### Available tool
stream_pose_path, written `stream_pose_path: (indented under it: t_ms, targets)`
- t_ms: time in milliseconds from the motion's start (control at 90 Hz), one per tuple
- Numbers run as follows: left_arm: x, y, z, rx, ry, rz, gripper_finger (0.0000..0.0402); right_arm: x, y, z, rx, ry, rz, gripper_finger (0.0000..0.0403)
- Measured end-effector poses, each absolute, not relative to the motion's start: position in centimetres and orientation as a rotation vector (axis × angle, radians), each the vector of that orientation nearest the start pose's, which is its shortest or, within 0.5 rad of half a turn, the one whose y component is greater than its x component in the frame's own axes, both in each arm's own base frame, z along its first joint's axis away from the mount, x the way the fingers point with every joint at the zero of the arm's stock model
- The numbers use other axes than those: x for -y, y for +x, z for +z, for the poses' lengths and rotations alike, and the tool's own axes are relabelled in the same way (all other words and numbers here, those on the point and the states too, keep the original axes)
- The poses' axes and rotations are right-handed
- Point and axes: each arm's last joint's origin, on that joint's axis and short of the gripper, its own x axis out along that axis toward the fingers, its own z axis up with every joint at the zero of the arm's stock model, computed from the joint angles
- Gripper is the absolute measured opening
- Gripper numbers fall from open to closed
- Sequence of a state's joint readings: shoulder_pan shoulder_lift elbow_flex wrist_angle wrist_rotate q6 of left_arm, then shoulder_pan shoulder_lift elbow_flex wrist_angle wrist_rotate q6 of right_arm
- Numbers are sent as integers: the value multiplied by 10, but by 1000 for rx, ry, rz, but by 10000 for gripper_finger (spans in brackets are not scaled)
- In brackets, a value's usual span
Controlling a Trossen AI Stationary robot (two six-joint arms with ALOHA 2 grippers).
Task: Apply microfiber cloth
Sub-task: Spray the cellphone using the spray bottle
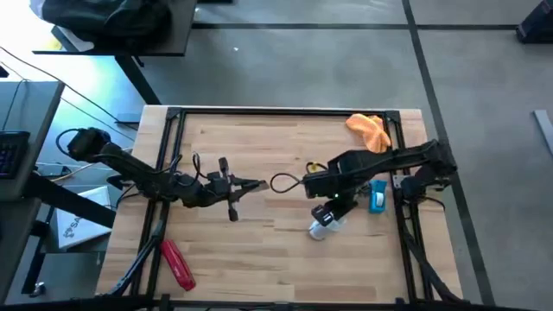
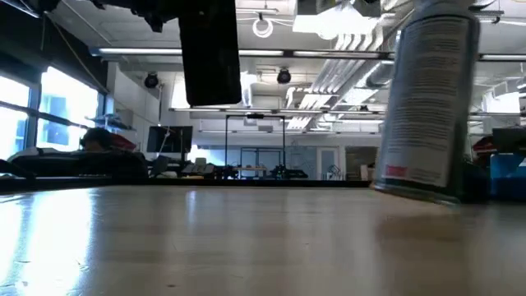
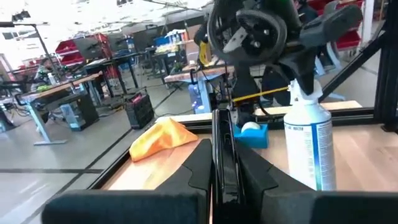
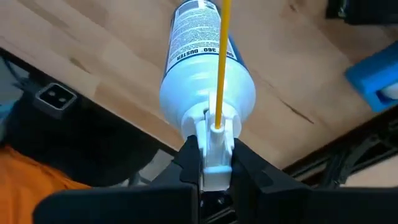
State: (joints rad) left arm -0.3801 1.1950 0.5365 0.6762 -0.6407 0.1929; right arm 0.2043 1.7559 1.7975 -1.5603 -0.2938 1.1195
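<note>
**Both grippers busy, cloth untouched**

Left gripper [image 3: 224,171] clamped on black phone [image 3: 222,149]. Right gripper [image 4: 211,163] closed on duster can [image 4: 208,74] nozzle. Microfiber cloth [image 1: 369,130] lying farthest, at table's corner. Likely risk: can toppling if released carelessly before reaching.

You are looking straight down on the whole table [image 1: 285,233]; the low camera is skimming its surface. Both wrist cameras are sitting close, sharing the white spray bottle [image 3: 308,140].
</note>
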Motion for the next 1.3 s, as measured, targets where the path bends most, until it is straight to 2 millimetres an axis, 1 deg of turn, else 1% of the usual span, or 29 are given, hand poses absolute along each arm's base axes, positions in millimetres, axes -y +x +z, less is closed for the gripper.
stream_pose_path:
  t_ms: [122,222,400,533,633,744,989,1067,1233,1300]
  targets:
    - [75,233,248,-9,185,261,16,-71,310,338,-1552,884,-530,34]
    - [75,233,248,-9,185,260,16,-68,310,334,-1556,867,-563,47]
    - [75,233,248,-8,184,260,16,-68,311,332,-1550,851,-565,54]
    - [75,233,248,-9,193,260,16,-67,311,332,-1536,797,-541,56]
    - [75,233,248,-9,193,260,16,-66,312,332,-1520,776,-535,65]
    - [75,233,248,-9,193,260,16,-65,313,331,-1502,754,-547,86]
    - [75,233,248,-9,193,260,16,-59,314,332,-1473,750,-561,147]
    - [75,233,248,-9,195,259,16,-57,316,341,-1417,714,-563,162]
    - [75,233,248,-10,200,260,16,-53,310,382,-1253,604,-518,180]
    - [75,233,248,-11,201,260,16,-51,308,394,-1207,535,-490,181]
